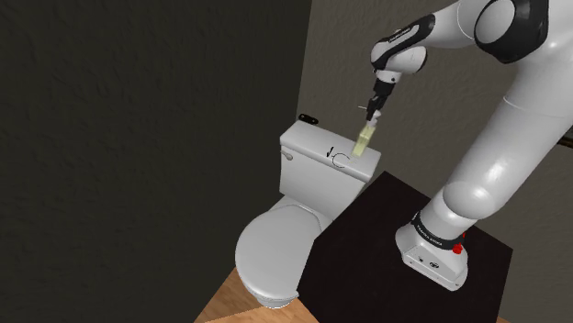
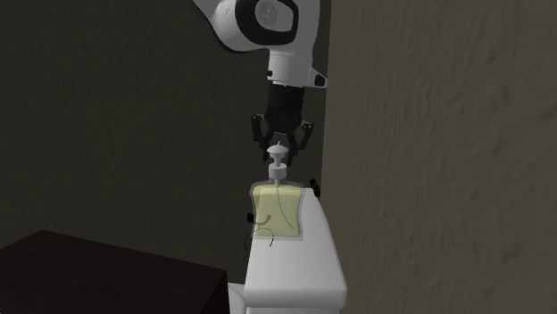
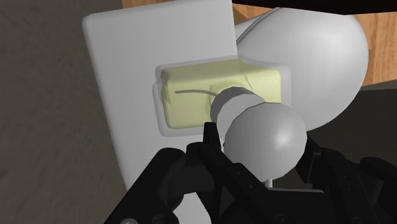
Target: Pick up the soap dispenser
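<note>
Toilet bowl: white, rounded, lid down, with a boxy white tank behind it. Soap dispenser: flat clear flask of pale yellow liquid, upright, on or just above the tank's flat top, I cannot tell which; rounded grey pump head. Gripper: black, directly over the dispenser, fingers clamped on the pump head. Stand: dark, boxy.

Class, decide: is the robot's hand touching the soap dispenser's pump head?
Touching. The wrist view shows both fingers of the hand meeting the soap dispenser's grey pump head, no gap either side.
</note>
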Robot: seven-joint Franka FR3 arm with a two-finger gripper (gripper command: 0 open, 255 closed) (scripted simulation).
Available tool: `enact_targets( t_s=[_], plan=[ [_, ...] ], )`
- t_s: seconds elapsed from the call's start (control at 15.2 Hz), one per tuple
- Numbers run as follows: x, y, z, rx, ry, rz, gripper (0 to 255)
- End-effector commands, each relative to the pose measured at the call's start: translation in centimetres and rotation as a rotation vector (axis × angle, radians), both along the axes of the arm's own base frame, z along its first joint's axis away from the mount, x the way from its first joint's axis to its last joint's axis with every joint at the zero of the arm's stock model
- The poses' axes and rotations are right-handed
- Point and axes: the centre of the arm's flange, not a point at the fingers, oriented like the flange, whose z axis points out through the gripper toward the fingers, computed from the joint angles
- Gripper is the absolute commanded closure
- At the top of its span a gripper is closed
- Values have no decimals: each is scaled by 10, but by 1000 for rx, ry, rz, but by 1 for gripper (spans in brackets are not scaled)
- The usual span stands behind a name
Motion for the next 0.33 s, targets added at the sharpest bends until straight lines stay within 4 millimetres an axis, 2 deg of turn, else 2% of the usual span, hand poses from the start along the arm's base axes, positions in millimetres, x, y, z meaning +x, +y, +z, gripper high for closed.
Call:
enact_targets(
  t_s=[0.0, 0.13, 0.26],
  plan=[
    [1, 0, 10, 0, 0, 0, 255],
    [1, 0, 21, 0, 0, 0, 255],
    [1, 0, 21, 0, 0, 0, 255]
  ],
)
